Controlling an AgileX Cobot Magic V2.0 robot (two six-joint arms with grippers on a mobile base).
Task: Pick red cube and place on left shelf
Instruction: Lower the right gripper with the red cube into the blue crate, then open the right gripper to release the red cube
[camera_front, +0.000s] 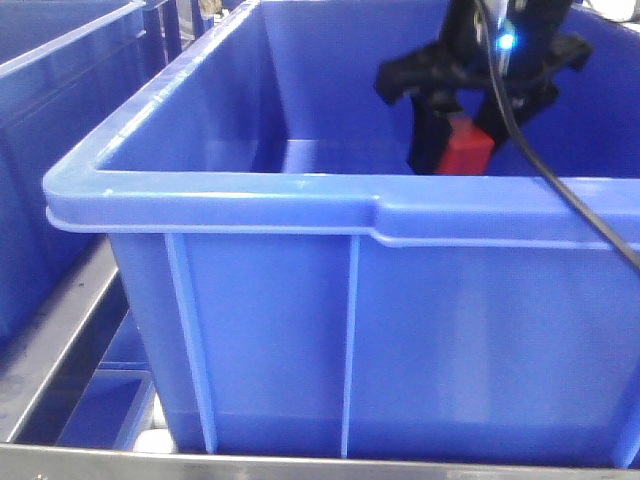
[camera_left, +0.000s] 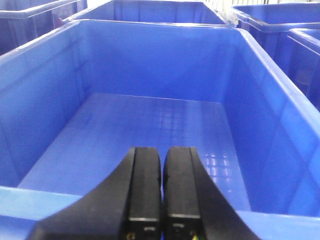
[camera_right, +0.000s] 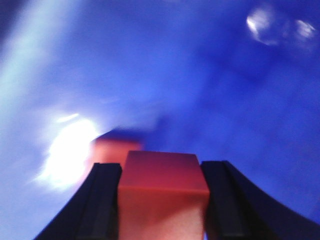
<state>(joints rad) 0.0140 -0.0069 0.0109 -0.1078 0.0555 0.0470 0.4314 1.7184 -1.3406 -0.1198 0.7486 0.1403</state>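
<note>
Left tool (camera_left: 162, 200) reads fully closed, empty, above a blue bin (camera_left: 150, 130). Right tool (camera_right: 162, 200) I see clamped on the red cube (camera_right: 162, 182), held inside the large bin (camera_front: 250, 200); blur behind it is possibly a reflection.

red cube (camera_front: 467, 152) half behind bin rim (camera_front: 300, 195)

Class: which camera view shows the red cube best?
The right wrist view: the red cube fills the centre, clamped in the right tool. The front view shows it small, inside the blue bin. The left wrist view shows none.
</note>
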